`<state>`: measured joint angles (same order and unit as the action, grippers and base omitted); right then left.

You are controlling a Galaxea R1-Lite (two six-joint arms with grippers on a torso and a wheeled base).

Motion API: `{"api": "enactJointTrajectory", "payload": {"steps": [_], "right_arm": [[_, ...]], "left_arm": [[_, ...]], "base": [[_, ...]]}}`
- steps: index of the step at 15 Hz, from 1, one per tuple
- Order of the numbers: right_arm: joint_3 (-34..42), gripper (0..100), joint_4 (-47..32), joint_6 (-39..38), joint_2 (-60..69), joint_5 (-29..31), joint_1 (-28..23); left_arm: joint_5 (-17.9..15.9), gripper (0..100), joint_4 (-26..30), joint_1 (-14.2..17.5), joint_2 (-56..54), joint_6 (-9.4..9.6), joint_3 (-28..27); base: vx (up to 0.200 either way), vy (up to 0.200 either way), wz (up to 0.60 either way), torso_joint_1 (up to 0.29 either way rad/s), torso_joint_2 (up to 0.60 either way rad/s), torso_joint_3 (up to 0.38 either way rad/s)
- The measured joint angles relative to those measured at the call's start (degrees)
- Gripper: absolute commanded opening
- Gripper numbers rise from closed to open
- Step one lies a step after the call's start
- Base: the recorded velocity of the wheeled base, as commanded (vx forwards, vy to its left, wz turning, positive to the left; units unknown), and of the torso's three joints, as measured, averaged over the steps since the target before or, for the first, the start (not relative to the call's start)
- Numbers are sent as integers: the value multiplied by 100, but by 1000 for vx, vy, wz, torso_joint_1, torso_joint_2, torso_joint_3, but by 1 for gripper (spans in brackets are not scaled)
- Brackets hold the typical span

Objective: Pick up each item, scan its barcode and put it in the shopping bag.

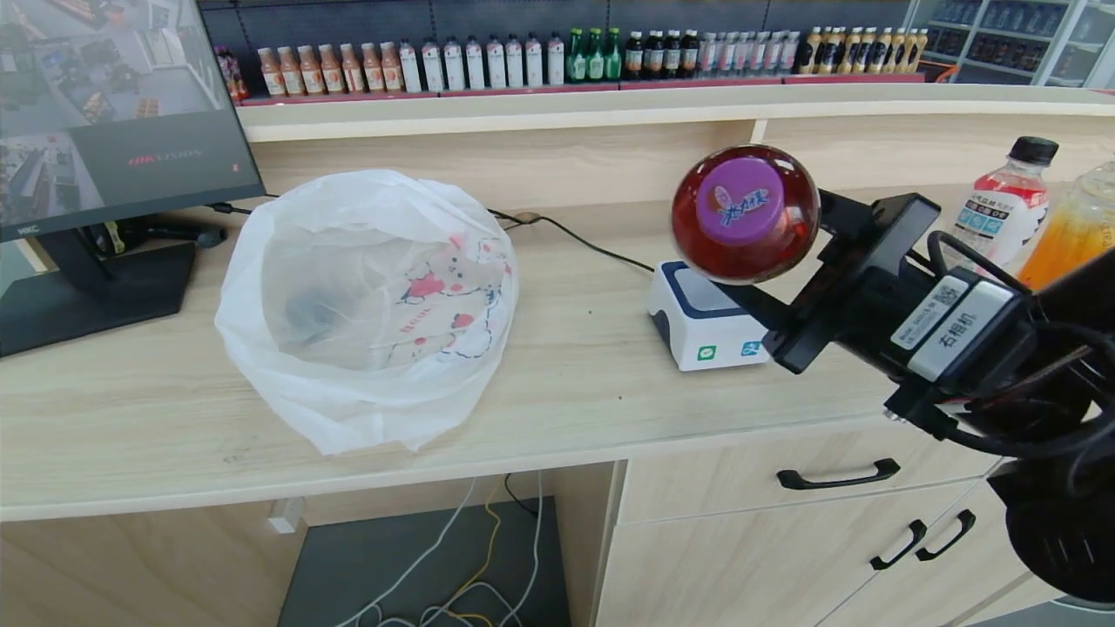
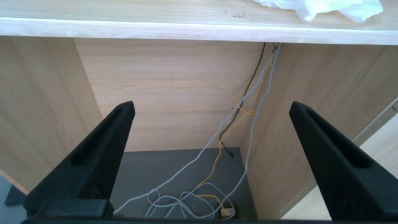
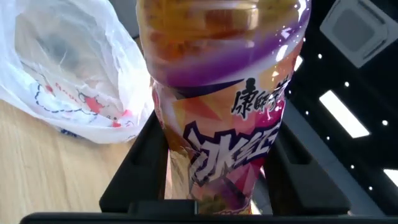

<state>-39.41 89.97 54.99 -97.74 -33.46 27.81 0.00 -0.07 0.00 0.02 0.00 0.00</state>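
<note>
From the head, the right gripper clamps a red drink bottle just above the scanner, so scanning seems under way. The shopping bag stands open with a dim shape inside, and two more bottles wait on the counter. At the left wrist, the left gripper is spread wide and empty. At the right wrist, the jaws squeeze the bottle's label, with the bag near.

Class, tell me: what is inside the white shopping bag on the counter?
Inside the shopping bag, one dark rounded item shows dimly through the plastic; the folds hide what it is.
</note>
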Motion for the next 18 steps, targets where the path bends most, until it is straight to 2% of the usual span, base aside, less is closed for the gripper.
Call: {"api": "enactJointTrajectory", "payload": {"steps": [6, 9, 15, 18], "right_arm": [[-612, 0, 0, 495, -473, -1413, -846], [-730, 0, 5, 1124, -708, -1830, -907], [-730, 0, 0, 1855, -1006, -1925, -824], [-725, 0, -2, 1952, -1133, -2008, -811]], "left_arm": [[2, 100, 0, 0, 0, 0, 0], [0, 100, 0, 0, 0, 0, 0], [0, 100, 0, 0, 0, 0, 0], [0, 100, 0, 0, 0, 0, 0]], "base": [[0, 0, 0, 0, 0, 0], [0, 0, 0, 0, 0, 0], [0, 0, 0, 0, 0, 0], [0, 0, 0, 0, 0, 0]]}}
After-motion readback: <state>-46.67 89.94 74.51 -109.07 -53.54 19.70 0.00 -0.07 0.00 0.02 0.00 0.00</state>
